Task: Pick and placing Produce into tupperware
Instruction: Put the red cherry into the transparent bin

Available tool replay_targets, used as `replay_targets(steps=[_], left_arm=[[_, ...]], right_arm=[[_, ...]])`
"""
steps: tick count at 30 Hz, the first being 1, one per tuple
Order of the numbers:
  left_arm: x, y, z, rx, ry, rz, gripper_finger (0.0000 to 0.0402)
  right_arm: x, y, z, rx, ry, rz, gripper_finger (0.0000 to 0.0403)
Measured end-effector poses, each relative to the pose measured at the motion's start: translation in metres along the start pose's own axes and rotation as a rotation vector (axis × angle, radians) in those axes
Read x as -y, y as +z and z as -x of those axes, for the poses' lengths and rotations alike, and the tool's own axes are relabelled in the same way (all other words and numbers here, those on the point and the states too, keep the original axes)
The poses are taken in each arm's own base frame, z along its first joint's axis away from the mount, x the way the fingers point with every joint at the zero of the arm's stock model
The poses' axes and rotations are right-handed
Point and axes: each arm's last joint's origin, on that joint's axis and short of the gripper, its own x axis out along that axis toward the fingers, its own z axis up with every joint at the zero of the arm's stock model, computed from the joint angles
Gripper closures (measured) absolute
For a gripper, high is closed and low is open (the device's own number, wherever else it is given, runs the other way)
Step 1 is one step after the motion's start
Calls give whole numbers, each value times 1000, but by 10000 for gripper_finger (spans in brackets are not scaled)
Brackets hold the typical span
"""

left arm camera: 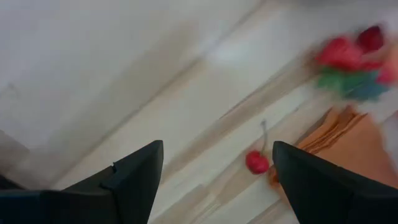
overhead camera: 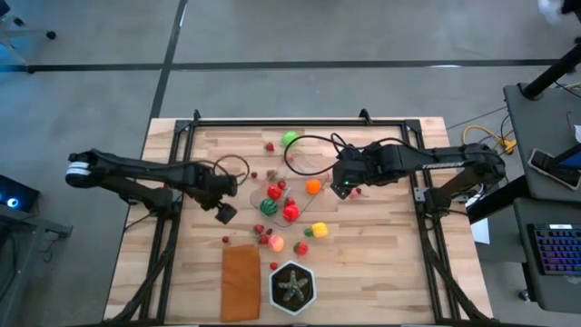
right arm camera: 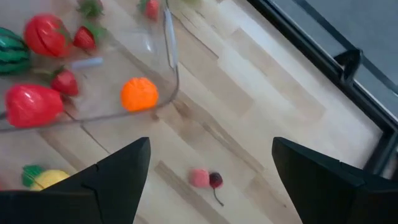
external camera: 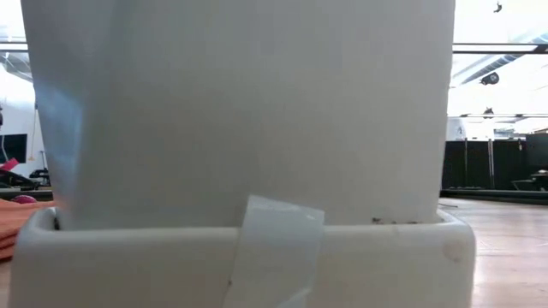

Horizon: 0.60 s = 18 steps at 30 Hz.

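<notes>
The clear tupperware (overhead camera: 298, 186) stands mid-table; its rim (right arm camera: 172, 68) shows in the right wrist view. Inside it lie an orange (right arm camera: 138, 93), red pieces (right arm camera: 32, 104) and a striped watermelon (right arm camera: 11, 55). More produce lies loose on the wood: a green piece (overhead camera: 290, 139), a yellow one (overhead camera: 319, 230) and a cherry (left arm camera: 257, 162). My left gripper (overhead camera: 225, 214) (left arm camera: 217, 149) hovers open left of the container, above the cherry. My right gripper (overhead camera: 343, 189) (right arm camera: 211, 143) hovers open just right of the container, over a small pink and dark piece (right arm camera: 205, 178).
A flat orange-brown rectangle (overhead camera: 241, 280) and a green star plant in a white hexagonal pot (overhead camera: 292, 286) sit at the near edge. A black cable loops by the far side (overhead camera: 309, 150). A white taped block (external camera: 248, 171) fills the low view.
</notes>
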Motion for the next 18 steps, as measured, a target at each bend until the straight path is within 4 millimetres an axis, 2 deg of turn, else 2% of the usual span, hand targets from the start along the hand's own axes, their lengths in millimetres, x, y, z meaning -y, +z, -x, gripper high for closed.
replay_targets(steps=[7, 18], left_arm=[[21, -18, -28, -16, -13, -125, 114], [42, -34, -68, -67, 92, -153, 117]], right_arm=[[6, -10, -3, -80, -20, -30, 74], [13, -22, -8, -101, -33, -79, 74]])
